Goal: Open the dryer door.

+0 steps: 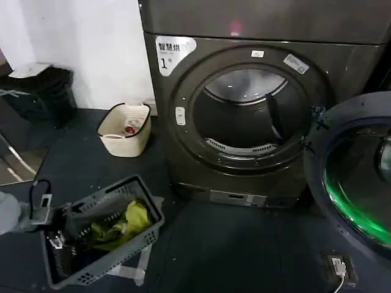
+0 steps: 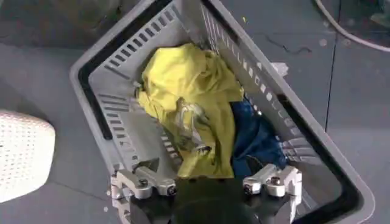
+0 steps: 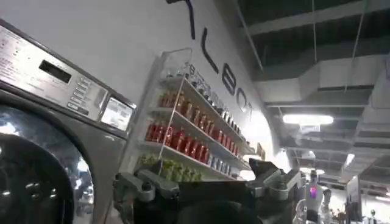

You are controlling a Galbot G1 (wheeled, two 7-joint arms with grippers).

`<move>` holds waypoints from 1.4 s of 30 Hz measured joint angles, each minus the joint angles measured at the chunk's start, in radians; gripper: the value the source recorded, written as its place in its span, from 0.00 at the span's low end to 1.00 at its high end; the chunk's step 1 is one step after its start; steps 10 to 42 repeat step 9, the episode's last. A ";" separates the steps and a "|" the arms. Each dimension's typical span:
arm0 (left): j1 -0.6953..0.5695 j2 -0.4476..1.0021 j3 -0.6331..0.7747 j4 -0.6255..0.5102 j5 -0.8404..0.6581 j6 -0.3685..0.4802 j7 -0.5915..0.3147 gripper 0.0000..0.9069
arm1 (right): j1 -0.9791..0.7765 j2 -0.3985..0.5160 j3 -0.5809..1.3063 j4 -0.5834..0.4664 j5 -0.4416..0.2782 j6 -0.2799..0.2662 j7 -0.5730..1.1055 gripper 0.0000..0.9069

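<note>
Standing wide open, the dryer door point(image 1: 354, 183) hangs at the right of the dryer point(image 1: 244, 110), dark back face and glass turned outward with a green glint on it, leaving the round drum mouth bare. On the floor to the left sits a grey basket point(image 1: 101, 244) of yellow and blue clothes. Above it hovers the left gripper point(image 2: 210, 182), fingers apart and gripping nothing. Near a shelf of red bottles point(image 3: 183, 131), the right gripper point(image 3: 210, 185) has its fingers spread too.
</note>
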 joint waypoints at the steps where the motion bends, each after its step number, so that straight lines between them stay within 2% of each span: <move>1: 0.000 -0.002 0.000 0.003 0.005 -0.003 0.002 1.00 | 0.000 0.000 -0.001 0.000 0.000 0.000 0.000 1.00; 9: 0.005 -0.013 0.005 0.009 0.039 -0.027 -0.004 1.00 | -0.001 -0.004 0.004 0.003 -0.004 -0.006 -0.004 1.00; 42: 0.005 -0.013 0.005 0.009 0.039 -0.027 -0.004 1.00 | -0.001 -0.004 0.004 0.003 -0.004 -0.006 -0.004 1.00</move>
